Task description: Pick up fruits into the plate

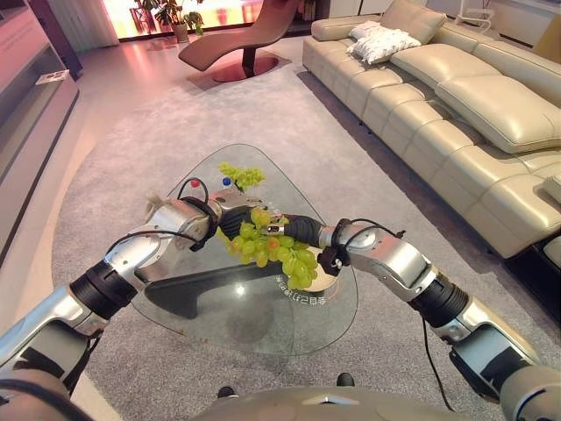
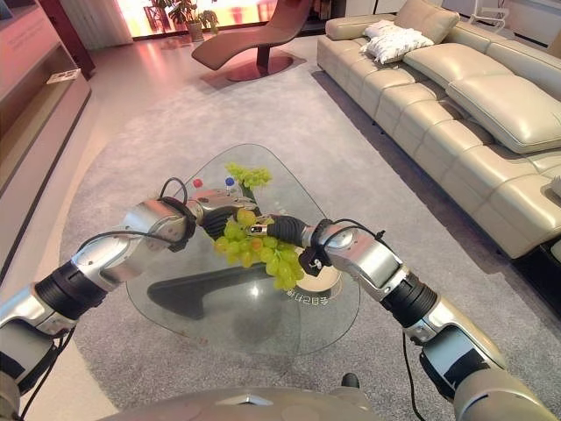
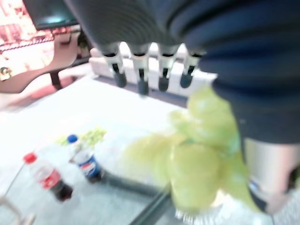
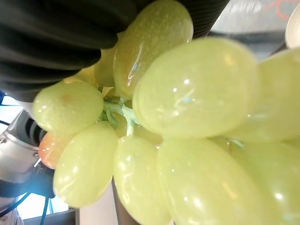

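A bunch of green grapes (image 1: 280, 250) hangs in the air over the glass table (image 1: 263, 324), between my two hands. My right hand (image 1: 300, 231) comes in from the right and is shut on the top of the bunch; in the right wrist view the grapes (image 4: 197, 122) hide its fingers. My left hand (image 1: 230, 221) is right beside the bunch, with its fingers (image 3: 140, 70) straight and open. A pale plate (image 2: 330, 279) lies on the table under my right wrist, mostly hidden. A second, smaller grape bunch (image 1: 241, 175) lies at the table's far side.
Two small bottles, one red-capped (image 3: 49, 180) and one blue-capped (image 3: 86, 164), stand on the table by the far bunch. A long beige sofa (image 1: 456, 105) runs along the right. A brown lounge chair (image 1: 245, 39) stands at the back, on grey carpet.
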You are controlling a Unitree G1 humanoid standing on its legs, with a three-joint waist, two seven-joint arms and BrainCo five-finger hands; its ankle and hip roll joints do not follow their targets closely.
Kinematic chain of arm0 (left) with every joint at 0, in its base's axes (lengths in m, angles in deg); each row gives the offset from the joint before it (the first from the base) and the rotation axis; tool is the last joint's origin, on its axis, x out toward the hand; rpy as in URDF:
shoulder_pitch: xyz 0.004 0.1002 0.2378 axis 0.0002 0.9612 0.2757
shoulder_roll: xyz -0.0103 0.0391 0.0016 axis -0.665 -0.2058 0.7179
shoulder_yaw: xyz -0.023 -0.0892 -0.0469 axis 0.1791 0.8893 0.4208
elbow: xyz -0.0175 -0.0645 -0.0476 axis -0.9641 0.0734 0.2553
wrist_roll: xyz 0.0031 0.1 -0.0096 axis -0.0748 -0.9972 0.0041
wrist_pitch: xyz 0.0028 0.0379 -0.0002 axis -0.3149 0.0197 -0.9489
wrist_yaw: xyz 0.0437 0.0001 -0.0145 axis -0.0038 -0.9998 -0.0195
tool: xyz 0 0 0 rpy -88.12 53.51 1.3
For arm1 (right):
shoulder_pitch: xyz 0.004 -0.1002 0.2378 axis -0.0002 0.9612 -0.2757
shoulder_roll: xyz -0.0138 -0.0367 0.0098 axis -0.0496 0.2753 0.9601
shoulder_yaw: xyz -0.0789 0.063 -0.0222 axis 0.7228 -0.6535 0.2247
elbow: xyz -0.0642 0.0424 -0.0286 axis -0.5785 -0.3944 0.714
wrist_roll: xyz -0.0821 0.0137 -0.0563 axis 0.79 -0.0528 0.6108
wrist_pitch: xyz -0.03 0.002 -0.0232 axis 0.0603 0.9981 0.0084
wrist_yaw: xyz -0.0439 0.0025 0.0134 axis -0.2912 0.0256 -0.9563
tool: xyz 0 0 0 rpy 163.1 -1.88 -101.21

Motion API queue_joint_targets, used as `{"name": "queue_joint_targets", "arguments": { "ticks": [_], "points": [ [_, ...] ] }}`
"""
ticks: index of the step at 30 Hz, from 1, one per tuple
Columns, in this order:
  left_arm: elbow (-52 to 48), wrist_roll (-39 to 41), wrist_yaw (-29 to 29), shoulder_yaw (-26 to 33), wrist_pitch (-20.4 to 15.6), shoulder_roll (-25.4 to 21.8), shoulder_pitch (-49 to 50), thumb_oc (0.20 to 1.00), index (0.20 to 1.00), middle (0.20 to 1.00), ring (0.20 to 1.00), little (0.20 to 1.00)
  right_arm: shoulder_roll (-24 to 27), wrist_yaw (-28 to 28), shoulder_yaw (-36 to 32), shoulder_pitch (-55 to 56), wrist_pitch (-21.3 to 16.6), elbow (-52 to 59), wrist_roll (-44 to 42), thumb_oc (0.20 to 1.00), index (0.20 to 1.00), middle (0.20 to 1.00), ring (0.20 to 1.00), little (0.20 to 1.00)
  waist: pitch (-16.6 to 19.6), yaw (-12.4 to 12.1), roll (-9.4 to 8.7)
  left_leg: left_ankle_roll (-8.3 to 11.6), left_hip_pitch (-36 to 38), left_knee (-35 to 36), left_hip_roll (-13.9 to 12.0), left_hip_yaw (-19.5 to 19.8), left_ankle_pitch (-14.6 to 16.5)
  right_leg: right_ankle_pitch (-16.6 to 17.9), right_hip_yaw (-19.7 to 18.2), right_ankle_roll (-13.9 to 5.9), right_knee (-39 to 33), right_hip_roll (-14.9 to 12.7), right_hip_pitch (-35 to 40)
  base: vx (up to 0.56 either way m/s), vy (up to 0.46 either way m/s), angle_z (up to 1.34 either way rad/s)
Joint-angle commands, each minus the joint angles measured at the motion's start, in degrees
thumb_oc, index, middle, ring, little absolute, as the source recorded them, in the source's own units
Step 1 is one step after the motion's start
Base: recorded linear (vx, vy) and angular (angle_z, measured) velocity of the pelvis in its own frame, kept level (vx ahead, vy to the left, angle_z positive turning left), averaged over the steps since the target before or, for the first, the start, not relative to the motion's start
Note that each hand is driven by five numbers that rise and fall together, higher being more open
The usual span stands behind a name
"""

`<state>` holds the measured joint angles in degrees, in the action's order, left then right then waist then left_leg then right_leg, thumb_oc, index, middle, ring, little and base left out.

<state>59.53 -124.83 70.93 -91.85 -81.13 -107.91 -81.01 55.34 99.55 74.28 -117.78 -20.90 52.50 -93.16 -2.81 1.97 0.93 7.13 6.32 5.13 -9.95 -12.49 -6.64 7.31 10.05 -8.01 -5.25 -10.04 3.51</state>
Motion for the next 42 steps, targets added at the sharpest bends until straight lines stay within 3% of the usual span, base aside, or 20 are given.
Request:
{"name": "queue_joint_targets", "arguments": {
  "ticks": [1, 16, 20, 27, 30, 37, 42],
  "points": [
    [2.69, -1.25, 4.41, 0.96, 1.68, -1.21, -9.18, 1.0, 1.0, 1.0, 1.0, 1.0, -2.75, -1.12, -1.92, -5.29, -4.75, 5.61, -3.4, 0.2, 0.2, 0.2, 0.2, 0.2, -2.54, -0.27, -0.95, -1.14, 0.5, -1.23, 0.51, 0.52, 4.21, -5.44, 2.59, -0.37, 2.17, -0.85, 3.61, 0.0, 0.0, 0.0],
    [3.95, -1.81, 2.2, 5.27, 0.37, -3.81, -6.26, 1.0, 1.0, 1.0, 1.0, 1.0, 0.62, -3.18, -7.01, -3.81, -7.74, 5.57, -3.03, 0.2, 0.2, 0.2, 0.2, 0.2, -2.95, -0.78, -0.73, -1.02, 0.11, -1.2, 0.48, 0.81, 4.12, -5.32, 3.14, -0.13, 2.01, -0.75, 3.57, 0.0, 0.001, 0.01],
    [3.52, 1.54, 0.53, 7.14, 2.54, -3.86, -4.95, 1.0, 1.0, 1.0, 1.0, 1.0, 2.06, -4.55, -9.33, -2.24, -7.92, 4.94, -1.91, 0.2, 0.2, 0.2, 0.2, 0.2, -2.93, -0.68, -0.66, -0.99, 0.3, -1.22, 0.44, 0.88, 4.17, -5.4, 3.17, -0.09, 1.96, -0.69, 3.82, 0.01, 0.008, 0.02],
    [3.48, 10.86, -5.17, 15.33, 7.02, -3.29, 4.07, 1.0, 1.0, 1.0, 1.0, 1.0, 5.45, -4.26, -17.23, 5.05, -11.89, 1.69, 2.9, 0.2, 0.2, 0.2, 0.2, 0.2, -3.21, -1.02, -0.78, -1.2, 0.04, -1.23, 0.59, 1.22, 4.26, -5.43, 3.33, -0.12, 1.94, -0.6, 3.7, 0.0, 0.001, 0.0],
    [4.43, 15.3, -9.5, 20.6, 7.38, -2.06, 12.45, 1.0, 1.0, 1.0, 1.0, 1.0, 6.82, -4.11, -21.6, 10.33, -15.58, -0.77, 5.73, 0.2, 0.2, 0.2, 0.2, 0.2, -3.66, -1.42, -0.92, -1.42, -0.22, -1.23, 0.72, 1.56, 4.31, -5.36, 3.49, -0.04, 1.93, -0.52, 3.48, 0.0, 0.0, 0.0],
    [10.52, 21.23, -18.12, 25.3, 7.79, 1.72, 23.11, 1.0, 1.0, 1.0, 1.0, 1.0, 7.68, -5.33, -26.63, 16.79, -20.2, -5.4, 8.38, 0.2, 0.2, 0.2, 0.2, 0.2, -4.81, -2.18, -1.25, -1.6, -0.94, -1.39, 0.76, 1.9, 4.33, -5.27, 3.65, 0.06, 2.02, -0.47, 2.85, 0.0, 0.0, 0.0],
    [25.67, 27.14, -32.15, 24.92, 4.62, 8.65, 27.84, 1.0, 1.0, 1.0, 1.0, 1.0, 7.24, -9.18, -27.13, 16.12, -25.41, -13.83, 14.03, 0.2, 0.2, 0.2, 0.2, 0.2, -7.77, -3.28, -1.66, -1.71, -3.63, -1.91, 1.12, 2.78, 4.23, -5.21, 3.7, 0.44, 2.58, -0.26, 0.46, -0.09, -0.02, 0.08]
  ]
}}
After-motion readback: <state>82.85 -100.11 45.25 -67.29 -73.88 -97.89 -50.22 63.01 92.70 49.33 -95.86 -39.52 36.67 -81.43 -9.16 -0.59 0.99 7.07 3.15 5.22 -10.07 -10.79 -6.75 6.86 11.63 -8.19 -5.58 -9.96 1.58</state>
